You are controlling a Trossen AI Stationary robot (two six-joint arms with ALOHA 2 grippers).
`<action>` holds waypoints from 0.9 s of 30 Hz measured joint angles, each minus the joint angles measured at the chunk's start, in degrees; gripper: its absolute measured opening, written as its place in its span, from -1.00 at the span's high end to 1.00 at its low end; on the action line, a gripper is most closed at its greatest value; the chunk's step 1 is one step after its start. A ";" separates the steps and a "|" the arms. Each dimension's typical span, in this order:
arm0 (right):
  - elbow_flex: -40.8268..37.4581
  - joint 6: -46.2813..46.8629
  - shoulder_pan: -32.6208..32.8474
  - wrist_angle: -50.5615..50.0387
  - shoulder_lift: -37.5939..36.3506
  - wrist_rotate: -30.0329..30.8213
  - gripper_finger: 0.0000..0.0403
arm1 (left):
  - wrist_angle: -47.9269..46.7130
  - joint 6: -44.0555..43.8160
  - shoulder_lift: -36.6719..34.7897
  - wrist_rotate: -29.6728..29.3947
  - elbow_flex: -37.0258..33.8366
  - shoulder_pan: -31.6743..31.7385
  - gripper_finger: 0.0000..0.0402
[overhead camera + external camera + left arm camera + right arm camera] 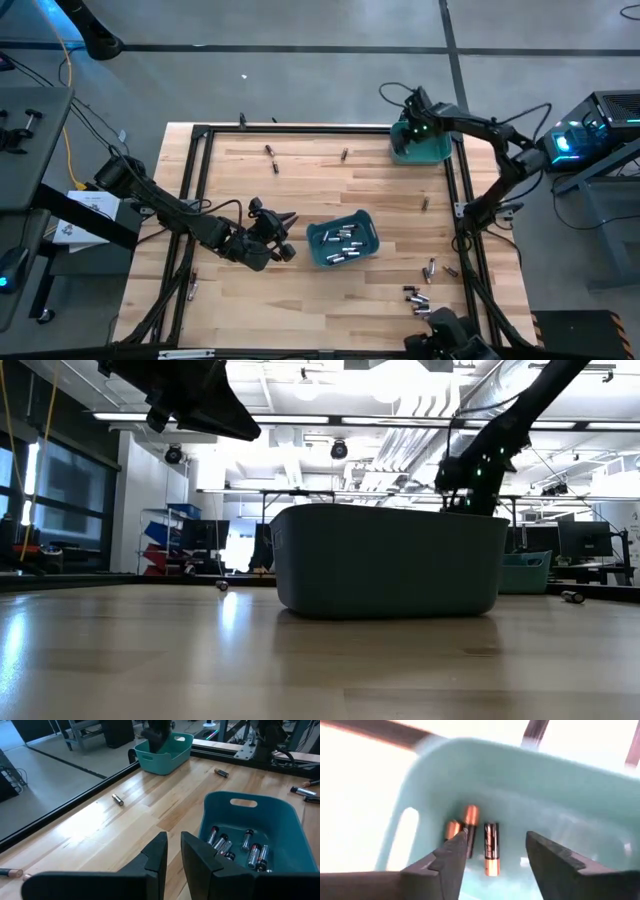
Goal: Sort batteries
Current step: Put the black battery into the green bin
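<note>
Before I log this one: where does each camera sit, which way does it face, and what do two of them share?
High view: overhead, straight down on the table; both arms show, the left gripper beside the middle bin, the right gripper over the corner bin.
Low view: table height, level across; the middle bin's wall fills the centre.
Left wrist view: past its own nearly closed fingers at the middle bin's batteries.
Right wrist view: down between open fingers into the corner bin.
Shared: left wrist and high both show both bins.
</note>
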 joint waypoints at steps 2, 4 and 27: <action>0.74 -0.02 0.00 -0.51 -2.19 0.00 -0.03 | 0.00 -0.02 0.00 0.00 -0.02 0.00 0.77; 1.35 -0.45 0.00 -0.85 -4.61 0.00 -0.04 | 0.00 0.08 0.02 0.00 -0.02 0.08 0.77; 1.60 -2.38 25.99 21.99 -5.24 -1.38 -0.05 | 2.57 0.55 0.00 0.49 0.00 2.13 0.77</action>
